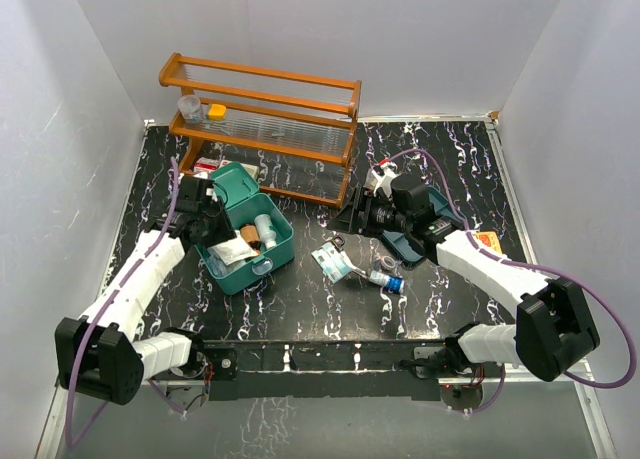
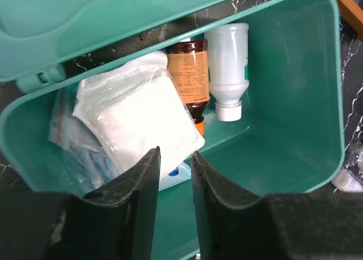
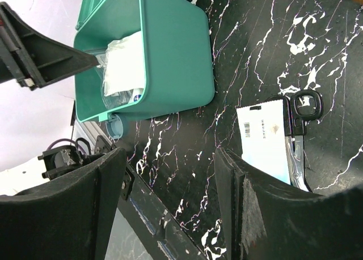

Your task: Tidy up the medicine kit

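Note:
The medicine kit [image 1: 270, 257] is a teal box standing open at left centre, its lid [image 1: 232, 179] tipped back. Inside lie a white gauze packet [image 2: 139, 113], a brown bottle with an orange label [image 2: 190, 76], a white bottle [image 2: 228, 64] and a clear bag [image 2: 71, 138]. My left gripper [image 2: 176, 155] hovers over the kit's near-left rim, jaws a narrow gap apart with nothing between them. My right gripper [image 3: 170, 158] hangs partly open and empty above a white packet and scissors, right of the kit [image 3: 170, 56]. In the top view it [image 1: 347, 219] points left in front of the rack.
A wooden rack [image 1: 265, 119] stands at the back, holding a cup and a yellow item. A white barcode packet [image 3: 264, 138] with scissors [image 3: 300, 110] lies on the table, beside a small blue-capped bottle [image 1: 388, 279]. A dark teal tray [image 1: 408, 245] and an orange packet [image 1: 487, 241] sit under the right arm.

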`<action>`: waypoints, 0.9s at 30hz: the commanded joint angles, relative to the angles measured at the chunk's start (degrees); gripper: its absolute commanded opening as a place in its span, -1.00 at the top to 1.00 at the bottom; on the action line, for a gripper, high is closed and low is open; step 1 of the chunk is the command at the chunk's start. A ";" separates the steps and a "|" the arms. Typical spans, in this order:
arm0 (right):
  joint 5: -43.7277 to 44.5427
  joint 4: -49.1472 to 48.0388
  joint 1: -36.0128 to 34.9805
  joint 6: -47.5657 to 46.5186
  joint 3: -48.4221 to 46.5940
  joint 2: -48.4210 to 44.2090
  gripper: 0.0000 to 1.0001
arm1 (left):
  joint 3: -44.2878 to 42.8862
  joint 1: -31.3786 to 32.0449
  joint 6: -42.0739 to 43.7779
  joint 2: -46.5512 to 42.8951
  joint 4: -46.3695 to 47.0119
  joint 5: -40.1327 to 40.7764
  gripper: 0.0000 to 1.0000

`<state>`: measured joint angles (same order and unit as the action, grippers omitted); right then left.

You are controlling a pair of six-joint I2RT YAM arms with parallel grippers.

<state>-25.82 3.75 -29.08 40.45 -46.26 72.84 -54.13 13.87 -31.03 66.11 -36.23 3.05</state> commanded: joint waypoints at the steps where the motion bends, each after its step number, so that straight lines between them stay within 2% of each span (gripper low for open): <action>1: 0.05 -4.23 0.07 0.15 0.19 -0.76 -0.23 | 3.83 2.36 -0.38 1.90 4.82 -1.97 0.49; 4: -0.23 -3.92 0.10 0.29 -0.20 -0.06 -0.22 | 3.46 5.27 -0.95 5.37 3.08 4.55 0.57; 13: 0.33 -3.98 0.10 0.34 0.04 -0.02 -0.22 | 7.62 6.00 -0.09 7.97 3.31 10.36 0.60; 18: 0.34 -3.97 0.08 0.31 -0.10 0.28 -0.22 | 6.06 6.00 -0.22 8.08 2.62 13.68 0.60; 22: 0.49 -3.75 0.08 0.22 -0.25 0.25 -0.22 | 4.40 6.01 0.89 9.25 3.02 12.86 0.58; 27: 3.98 -2.40 0.08 0.07 -0.23 -1.19 -0.22 | 4.48 6.03 2.58 10.43 4.58 10.60 0.45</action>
<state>-25.08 2.83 -29.08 40.71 -45.95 72.93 -48.16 19.86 -30.55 75.64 -31.86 13.52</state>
